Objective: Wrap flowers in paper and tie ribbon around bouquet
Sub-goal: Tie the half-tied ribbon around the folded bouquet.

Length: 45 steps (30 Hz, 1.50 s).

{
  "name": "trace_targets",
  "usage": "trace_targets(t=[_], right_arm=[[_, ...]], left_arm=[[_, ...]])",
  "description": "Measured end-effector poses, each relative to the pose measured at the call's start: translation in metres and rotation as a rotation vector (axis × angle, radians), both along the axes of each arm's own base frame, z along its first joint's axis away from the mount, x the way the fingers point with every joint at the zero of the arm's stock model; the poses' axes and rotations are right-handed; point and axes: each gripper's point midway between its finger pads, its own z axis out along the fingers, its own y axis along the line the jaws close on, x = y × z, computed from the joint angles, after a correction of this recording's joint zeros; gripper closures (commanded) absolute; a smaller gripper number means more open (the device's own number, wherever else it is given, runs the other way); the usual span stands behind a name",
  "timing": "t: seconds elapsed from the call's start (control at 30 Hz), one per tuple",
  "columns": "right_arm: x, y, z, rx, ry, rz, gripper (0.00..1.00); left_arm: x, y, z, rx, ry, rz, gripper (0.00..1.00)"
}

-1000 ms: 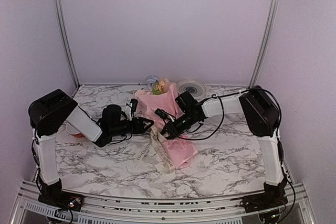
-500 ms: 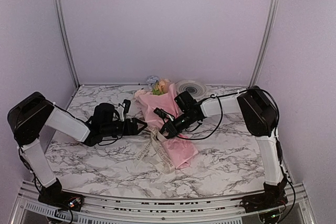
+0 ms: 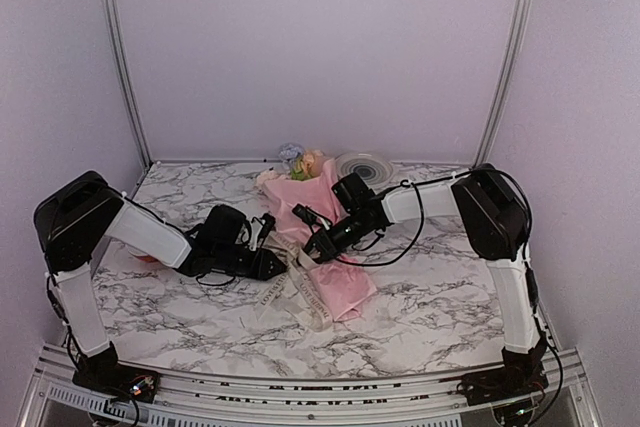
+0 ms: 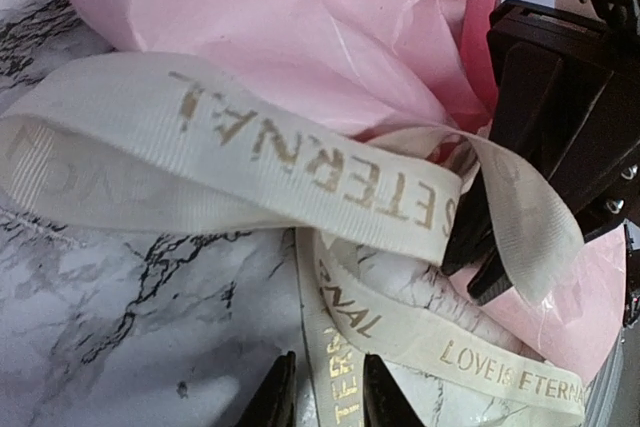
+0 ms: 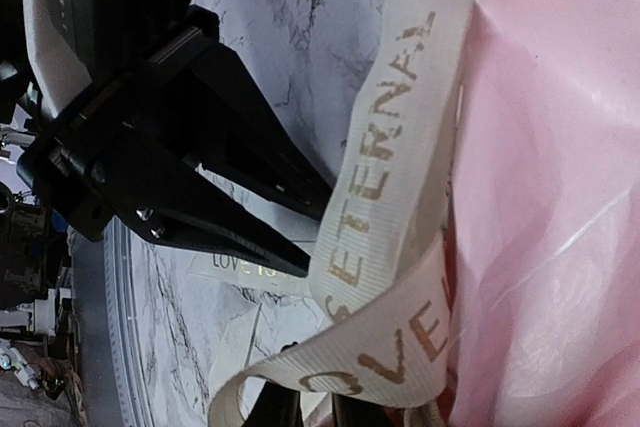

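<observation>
The bouquet lies on the marble table as a cone of pink paper [image 3: 335, 282] [image 4: 300, 7] [image 5: 560, 197], with the flowers [image 3: 305, 162] showing at its far end. The cream ribbon [image 3: 300, 297] [image 4: 300, 162] [image 5: 390, 177], lettered in gold, loops around the cone and trails onto the table. My right gripper [image 3: 312, 245] [image 5: 315, 409] is shut on a loop of ribbon beside the paper. My left gripper [image 3: 275, 263] [image 4: 325, 402] is low on the table just left of it. Its jaws stand narrowly open, with a flat ribbon strand lying between the tips.
A round ringed plate [image 3: 362, 164] sits at the back right near the wall. A small orange object [image 3: 145, 255] peeks out under the left arm. The right arm's cable [image 3: 400, 247] drapes onto the table beside the bouquet.
The left arm swung away to the left, then came back in and down onto the trailing ribbon, its jaws narrowing. The right gripper has kept its hold in place.
</observation>
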Motion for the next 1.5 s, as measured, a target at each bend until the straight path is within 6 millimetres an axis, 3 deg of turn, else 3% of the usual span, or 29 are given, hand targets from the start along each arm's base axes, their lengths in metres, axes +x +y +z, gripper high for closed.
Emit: trace_targets(t=[0.27, 0.43, 0.57, 0.87, 1.1, 1.37, 1.5], right_arm=[[0.000, 0.007, 0.002, 0.010, -0.016, -0.005, 0.89], [-0.001, 0.010, 0.000, 0.010, -0.018, -0.005, 0.91], [-0.001, 0.011, 0.001, 0.016, -0.022, -0.002, 0.93], [-0.002, 0.008, -0.002, 0.000, -0.036, 0.007, 0.88], [0.005, 0.008, 0.000, -0.025, -0.073, 0.004, 0.97], [0.005, 0.008, -0.007, -0.042, -0.073, 0.008, 0.93], [0.004, 0.006, -0.011, -0.059, -0.080, 0.010, 0.86]], left_arm=[[0.011, -0.021, -0.002, 0.010, -0.034, -0.045, 0.79], [0.011, -0.026, -0.002, 0.001, -0.032, -0.064, 0.95], [0.008, -0.029, 0.000, -0.008, -0.037, -0.088, 0.99], [0.007, -0.033, 0.005, -0.037, -0.053, -0.107, 1.00], [0.010, -0.034, 0.008, -0.056, -0.069, -0.098, 1.00], [0.012, -0.031, 0.005, -0.057, -0.065, -0.080, 1.00], [0.015, -0.029, 0.006, -0.061, -0.080, -0.069, 1.00]])
